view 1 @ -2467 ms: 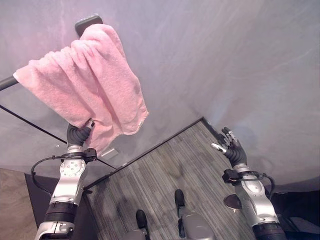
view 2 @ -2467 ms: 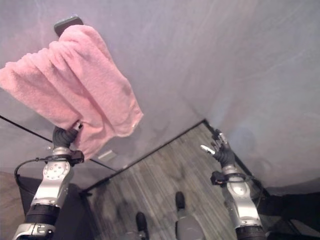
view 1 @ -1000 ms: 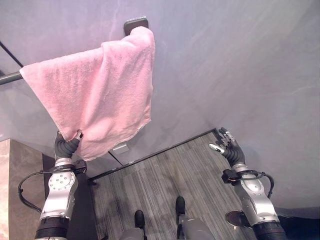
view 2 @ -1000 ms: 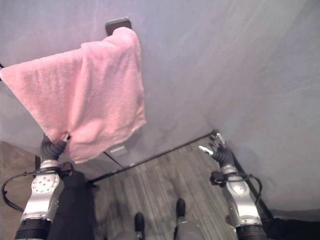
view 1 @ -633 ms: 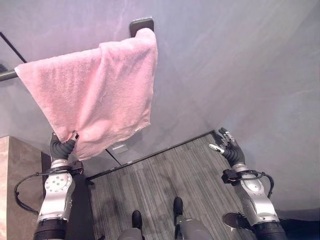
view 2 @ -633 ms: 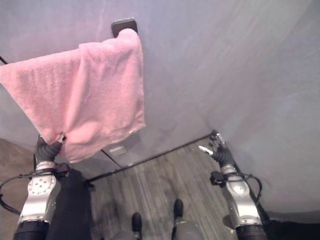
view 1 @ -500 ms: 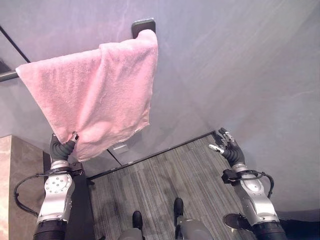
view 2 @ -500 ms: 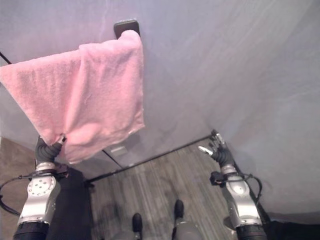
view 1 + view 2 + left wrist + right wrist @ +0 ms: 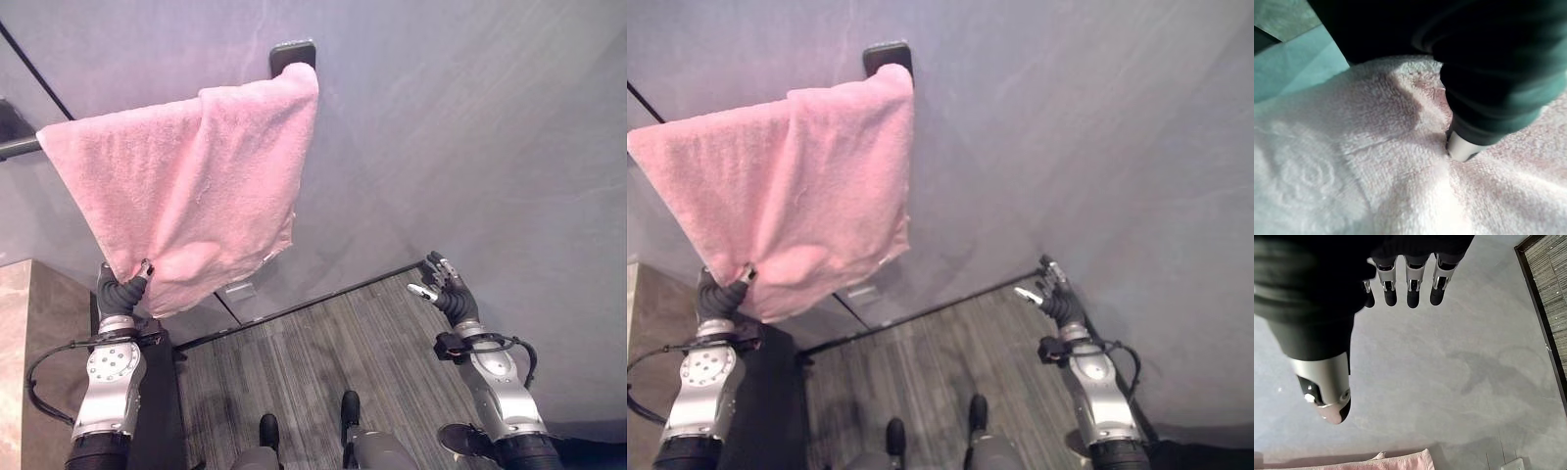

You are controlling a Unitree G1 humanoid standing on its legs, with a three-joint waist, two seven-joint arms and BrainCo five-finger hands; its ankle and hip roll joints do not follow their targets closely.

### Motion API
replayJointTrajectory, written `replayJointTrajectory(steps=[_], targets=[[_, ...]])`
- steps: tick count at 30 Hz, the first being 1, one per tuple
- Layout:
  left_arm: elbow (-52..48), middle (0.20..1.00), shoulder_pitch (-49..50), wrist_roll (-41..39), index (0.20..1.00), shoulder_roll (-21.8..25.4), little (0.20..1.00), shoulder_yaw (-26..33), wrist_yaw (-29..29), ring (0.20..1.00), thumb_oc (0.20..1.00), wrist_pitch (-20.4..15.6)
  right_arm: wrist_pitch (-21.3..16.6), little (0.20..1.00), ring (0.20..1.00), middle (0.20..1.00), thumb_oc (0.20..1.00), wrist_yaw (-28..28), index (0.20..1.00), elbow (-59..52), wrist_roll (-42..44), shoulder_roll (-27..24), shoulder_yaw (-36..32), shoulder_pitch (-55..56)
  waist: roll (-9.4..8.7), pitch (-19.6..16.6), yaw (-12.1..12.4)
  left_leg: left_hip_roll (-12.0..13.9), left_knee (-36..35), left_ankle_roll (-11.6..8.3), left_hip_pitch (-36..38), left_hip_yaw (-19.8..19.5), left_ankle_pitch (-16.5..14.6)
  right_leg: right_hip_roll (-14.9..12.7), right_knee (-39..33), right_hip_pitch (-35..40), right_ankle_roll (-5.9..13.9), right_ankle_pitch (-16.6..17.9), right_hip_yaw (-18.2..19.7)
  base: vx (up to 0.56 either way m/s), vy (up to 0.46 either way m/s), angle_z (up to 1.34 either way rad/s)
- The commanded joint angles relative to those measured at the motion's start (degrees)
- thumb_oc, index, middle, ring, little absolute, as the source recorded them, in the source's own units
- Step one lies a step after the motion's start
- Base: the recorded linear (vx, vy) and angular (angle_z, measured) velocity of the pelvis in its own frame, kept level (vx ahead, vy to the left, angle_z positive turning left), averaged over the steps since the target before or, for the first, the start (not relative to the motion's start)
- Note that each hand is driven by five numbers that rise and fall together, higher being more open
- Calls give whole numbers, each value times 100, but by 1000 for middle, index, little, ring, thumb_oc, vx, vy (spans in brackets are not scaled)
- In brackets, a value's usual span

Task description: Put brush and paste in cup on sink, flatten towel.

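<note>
So the pink towel (image 9: 191,191) is hanging over a dark rail (image 9: 20,147) on the grey wall (image 9: 470,127), with one end bunched up against the rail's dark bracket (image 9: 293,54). The left hand (image 9: 120,292) is reaching up at the towel's lower corner, and in the left wrist view its thumb (image 9: 1464,147) is pressing into the cloth. The fingers are actually pinching it, from behind the fabric. The right hand (image 9: 1050,294) is hanging off to the right near the wall, well apart from the towel, fingers (image 9: 1411,284) sticking out straight and holding nothing.
</note>
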Motion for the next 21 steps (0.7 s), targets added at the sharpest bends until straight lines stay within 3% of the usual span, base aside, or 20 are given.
replayJointTrajectory(steps=[1,21], targets=[[-196,200,151,59,200,410,200,429,189,200,200,-222,-146,1000,1000,1000,1000,82,1000,-152,-82,134,-45,-149,-393,-297,99,-108,794,97,-465,192,-826,-963,479,-163,785,-684,-21,-10,4,3],[-196,200,354,15,200,307,200,572,237,200,200,-231,-112,1000,1000,1000,1000,111,1000,-216,-137,100,-60,-117,-348,-338,116,-106,808,112,-419,184,-854,-965,492,-123,768,-717,-40,0,0,1]])
